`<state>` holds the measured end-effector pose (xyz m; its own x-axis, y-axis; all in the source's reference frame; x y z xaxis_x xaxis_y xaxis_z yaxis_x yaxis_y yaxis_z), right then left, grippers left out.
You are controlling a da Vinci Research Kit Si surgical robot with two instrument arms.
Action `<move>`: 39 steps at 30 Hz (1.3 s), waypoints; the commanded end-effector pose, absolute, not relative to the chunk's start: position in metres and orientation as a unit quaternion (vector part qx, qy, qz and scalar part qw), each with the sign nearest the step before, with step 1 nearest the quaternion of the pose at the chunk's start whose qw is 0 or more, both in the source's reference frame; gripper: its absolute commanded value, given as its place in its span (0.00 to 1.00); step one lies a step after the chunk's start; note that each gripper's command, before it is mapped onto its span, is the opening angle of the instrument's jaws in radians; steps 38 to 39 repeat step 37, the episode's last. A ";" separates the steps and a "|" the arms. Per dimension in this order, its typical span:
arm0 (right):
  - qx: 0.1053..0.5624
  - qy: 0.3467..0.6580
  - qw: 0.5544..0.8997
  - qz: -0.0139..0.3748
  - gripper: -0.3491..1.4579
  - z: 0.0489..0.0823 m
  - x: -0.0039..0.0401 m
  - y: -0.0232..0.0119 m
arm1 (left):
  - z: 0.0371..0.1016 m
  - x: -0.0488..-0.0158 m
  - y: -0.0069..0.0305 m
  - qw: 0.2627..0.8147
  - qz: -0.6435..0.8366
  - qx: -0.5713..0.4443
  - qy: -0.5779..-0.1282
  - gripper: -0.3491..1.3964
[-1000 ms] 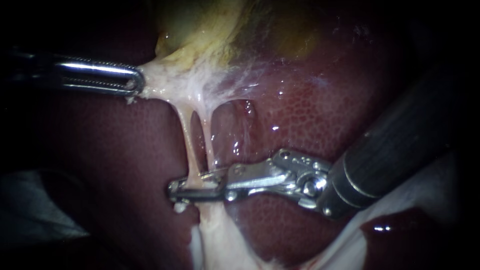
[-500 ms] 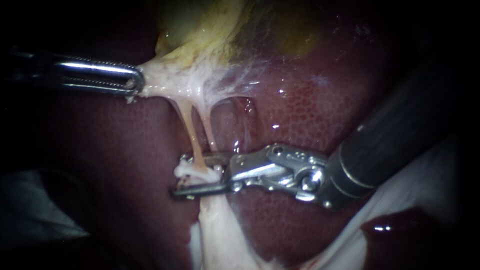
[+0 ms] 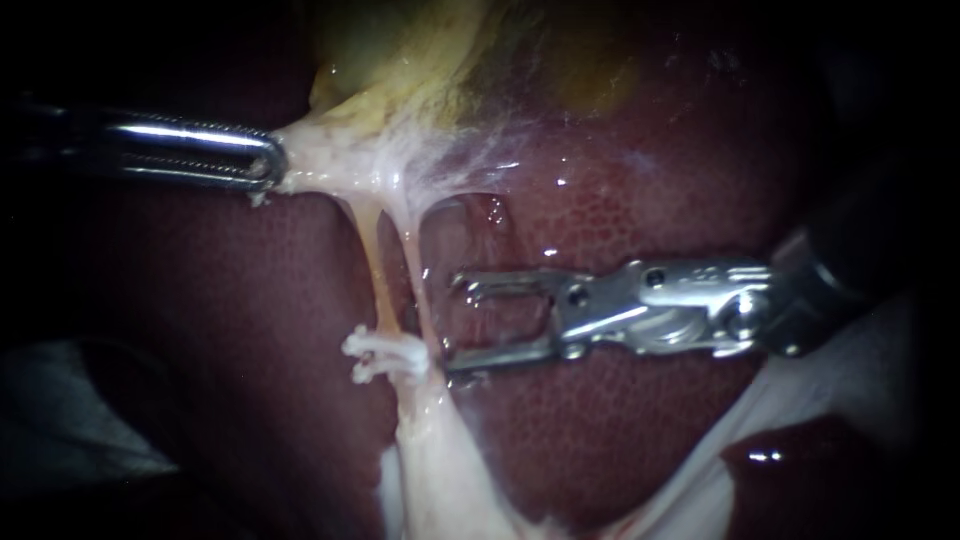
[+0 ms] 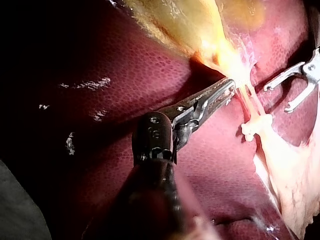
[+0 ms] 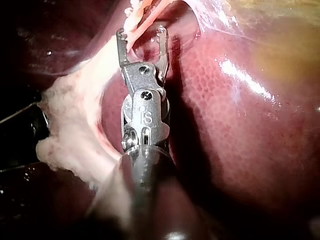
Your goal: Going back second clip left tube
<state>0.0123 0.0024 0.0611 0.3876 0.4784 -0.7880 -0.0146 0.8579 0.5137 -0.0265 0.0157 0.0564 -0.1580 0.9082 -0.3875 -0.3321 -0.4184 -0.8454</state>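
My slim silver left instrument, above the white plastic clip, clamps pale gallbladder tissue, likely tensioning the thin left tube; my right instrument gapes empty beside the clip.

Pretty clearly a surgical lab of some sort. You're looking at raw organs up close under a bright light with black all around: a wet dark-red liver, a yellowish gallbladder lying against it, thin tubes stretched tight with a little white clip on one. Two slim steel tools poke in from the sides, the left instrument clamped on pale tissue, the right instrument with its pincer gaping.
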 end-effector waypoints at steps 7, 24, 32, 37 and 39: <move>0.207 0.510 0.826 0.123 0.47 0.0580 0.0065 0.0033 | 0.0565 -0.0265 0.0158 0.444 0.697 -0.473 -0.305 0.00; 0.207 0.501 0.835 0.097 0.47 0.0570 0.0034 0.0038 | 0.0620 -0.0298 0.0149 0.444 0.704 -0.472 -0.291 0.00; 0.205 0.502 0.835 0.094 0.47 0.0570 0.0033 0.0038 | 0.0635 -0.0309 0.0152 0.441 0.707 -0.469 -0.292 0.00; 0.205 0.502 0.835 0.094 0.47 0.0569 0.0035 0.0038 | 0.0635 -0.0308 0.0151 0.441 0.707 -0.469 -0.292 0.00; 0.205 0.502 0.835 0.094 0.47 0.0569 0.0035 0.0038 | 0.0635 -0.0308 0.0151 0.441 0.707 -0.469 -0.292 0.00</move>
